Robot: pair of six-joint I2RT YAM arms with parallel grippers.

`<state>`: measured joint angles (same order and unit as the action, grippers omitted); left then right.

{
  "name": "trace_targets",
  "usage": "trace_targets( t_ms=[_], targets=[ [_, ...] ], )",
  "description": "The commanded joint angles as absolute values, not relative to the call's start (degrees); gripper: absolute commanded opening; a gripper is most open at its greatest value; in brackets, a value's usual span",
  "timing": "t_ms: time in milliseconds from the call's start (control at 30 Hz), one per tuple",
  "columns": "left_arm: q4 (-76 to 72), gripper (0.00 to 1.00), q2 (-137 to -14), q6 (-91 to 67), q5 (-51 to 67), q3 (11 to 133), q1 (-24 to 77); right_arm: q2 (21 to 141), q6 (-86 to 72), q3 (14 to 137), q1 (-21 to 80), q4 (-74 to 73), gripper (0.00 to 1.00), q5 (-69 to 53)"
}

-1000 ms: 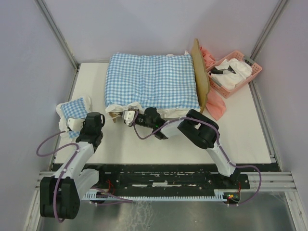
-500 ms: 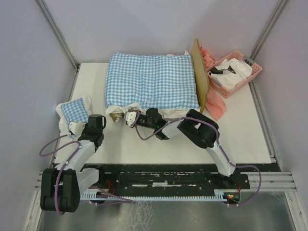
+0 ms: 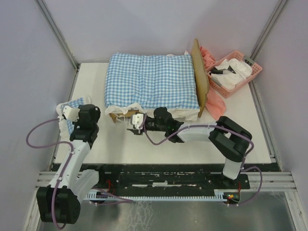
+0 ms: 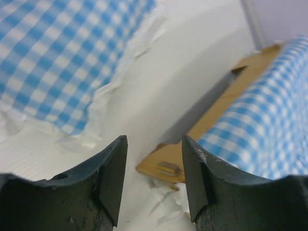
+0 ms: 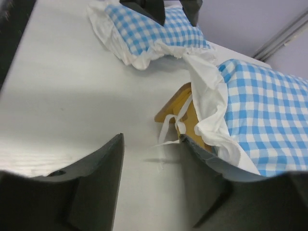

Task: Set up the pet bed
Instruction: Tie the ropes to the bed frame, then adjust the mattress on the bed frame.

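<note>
The pet bed (image 3: 201, 82) lies across the table's far middle, wooden headboard on the right, under a blue-checked cushion (image 3: 151, 79). Its front left wooden corner (image 4: 166, 166) (image 5: 172, 109) shows in both wrist views, with white ties hanging off it. My right gripper (image 3: 135, 122) (image 5: 153, 139) is open just in front of that corner, empty, with a tie end lying loose ahead between the jaws. At the table's left edge my left gripper (image 3: 71, 114) (image 4: 154, 144) stands open and empty beside the small checked pillow (image 3: 73, 104) (image 4: 53, 57) (image 5: 154, 29).
A pink basket (image 3: 252, 77) with white items stands at the back right. A pink cloth (image 3: 216, 107) lies beside the headboard. Metal posts and grey walls close in the left and right sides.
Both grippers have opened. The left one let go of the small pillow and drew up beside it. The right one released the cushion's corner and backed toward me.
</note>
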<state>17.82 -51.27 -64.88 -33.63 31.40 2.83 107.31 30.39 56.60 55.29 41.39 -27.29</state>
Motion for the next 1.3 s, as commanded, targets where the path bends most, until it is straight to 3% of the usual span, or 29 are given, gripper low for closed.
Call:
trace_targets(
  t_ms=[0, 133, 300, 367, 600, 767, 933, 1167, 1200, 1267],
  targets=[
    [12.3, 0.57, -49.2, -45.9, -26.9, 37.7, 4.4, 98.0, 10.5, 54.7, 56.6, 38.1, 0.96, -14.8],
    [6.4, 0.57, -48.4, -39.6, -14.5, 36.7, 4.7, 92.3, 5.1, 59.2, 56.6, 25.7, 0.99, -7.7],
    [3.5, 0.58, -50.9, -37.8, -5.3, 37.1, 4.8, 94.6, 3.2, 68.9, 56.6, 13.2, 0.99, 8.1],
    [3.9, 0.59, -52.5, -37.6, -3.7, 37.5, 5.0, 96.3, 0.8, 70.2, 56.6, 14.7, 0.99, 15.6],
    [10.4, 0.58, -55.5, -39.0, -8.4, 36.6, 5.3, 102.9, 1.6, 77.2, 56.3, 11.9, 1.0, 15.0],
    [10.1, 0.46, -52.8, -39.0, -12.7, 32.1, 5.3, 109.4, 2.0, 81.4, 56.4, 10.1, 0.8, 7.5],
    [12.7, 0.43, -50.3, -38.9, -13.3, 32.6, 5.2, 111.3, 6.3, 79.6, 56.5, 9.9, 0.59, 1.4],
    [15.9, 0.56, -46.8, -37.0, -10.0, 35.4, 5.0, 107.2, 19.9, 74.0, 56.6, 11.4, 0.08, -6.4],
    [15.7, 0.58, -46.7, -36.6, -8.9, 35.2, 5.1, 107.1, 21.2, 74.0, 56.6, 11.2, 0.03, -6.5],
    [15.1, 0.59, -46.8, -36.3, -6.8, 34.7, 5.0, 107.0, 22.7, 74.5, 56.6, 10.2, 0.02, -6.0]
  ],
)
